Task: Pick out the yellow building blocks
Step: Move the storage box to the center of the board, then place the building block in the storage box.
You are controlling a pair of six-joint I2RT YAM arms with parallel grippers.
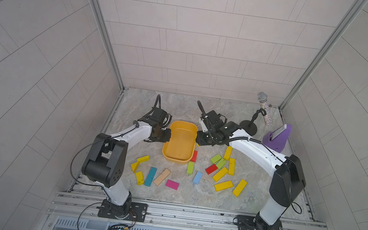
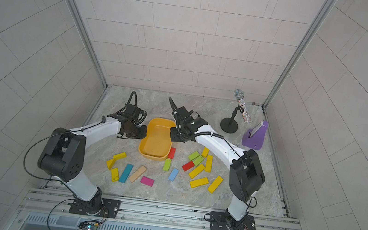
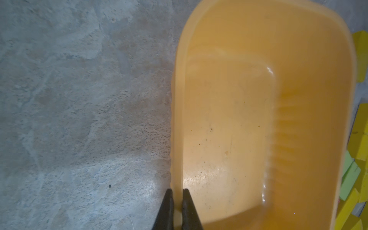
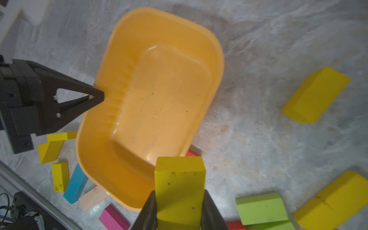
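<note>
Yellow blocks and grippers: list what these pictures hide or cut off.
- held yellow block: the right wrist view's edge cuts its gripped end; in both top views the right arm covers nearly all of it.
- left gripper: the left wrist view shows only the fingers' tips on the tub rim; the edge cuts the rest.
- loose yellow blocks beyond the tub: cut off by the left wrist view's edge.

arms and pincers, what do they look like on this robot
The left arm and right arm match: white links, bulky black joint housings, thin black cables looping alongside. The left pincer and right pincer are black, with tapering pointed fingers.
</note>
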